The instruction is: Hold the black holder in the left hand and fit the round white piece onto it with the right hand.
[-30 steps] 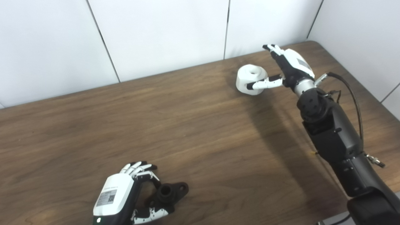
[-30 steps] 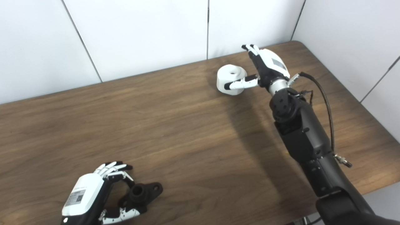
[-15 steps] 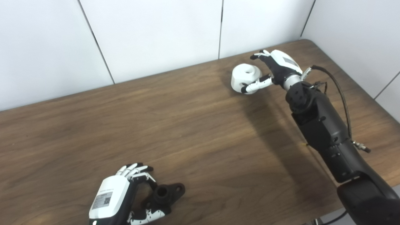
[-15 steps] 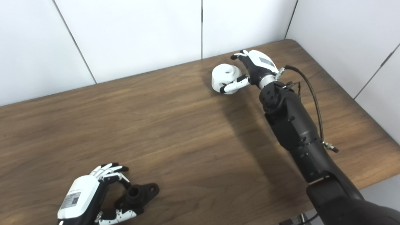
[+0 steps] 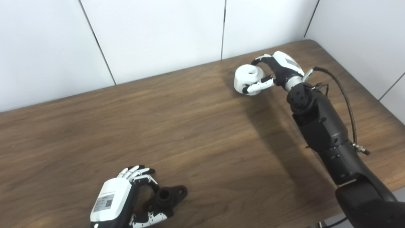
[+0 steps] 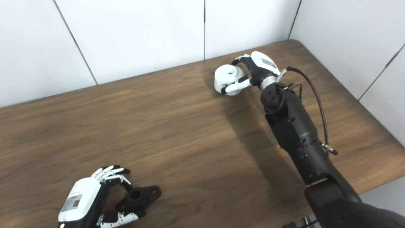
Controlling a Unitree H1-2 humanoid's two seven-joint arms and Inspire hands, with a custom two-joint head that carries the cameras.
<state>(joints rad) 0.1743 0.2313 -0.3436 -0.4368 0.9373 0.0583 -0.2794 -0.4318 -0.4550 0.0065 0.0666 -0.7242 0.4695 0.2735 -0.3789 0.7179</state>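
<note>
At the near edge, the left hand [image 5: 117,202] curls around the black holder [image 5: 167,198], which rests on the table [image 5: 190,126]. Far off, the right hand [image 5: 275,68] wraps the round white piece [image 5: 248,76]; it should grip squarely, hole upward, before lifting.

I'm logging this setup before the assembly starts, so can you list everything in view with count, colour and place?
round white piece: one, white with a hole in its top, far right part of the table, between the right hand's fingers and thumb.
black holder: one, black, near left edge of the table, lying on the wood within the left hand's curled fingers.
table: one, dark brown wood, filling most of the view.
wall panels: white, behind and to the right of the table.
cable: one, black, along the right arm.
left hand: white and black, bottom left.
right hand: white and black, far right.
</note>
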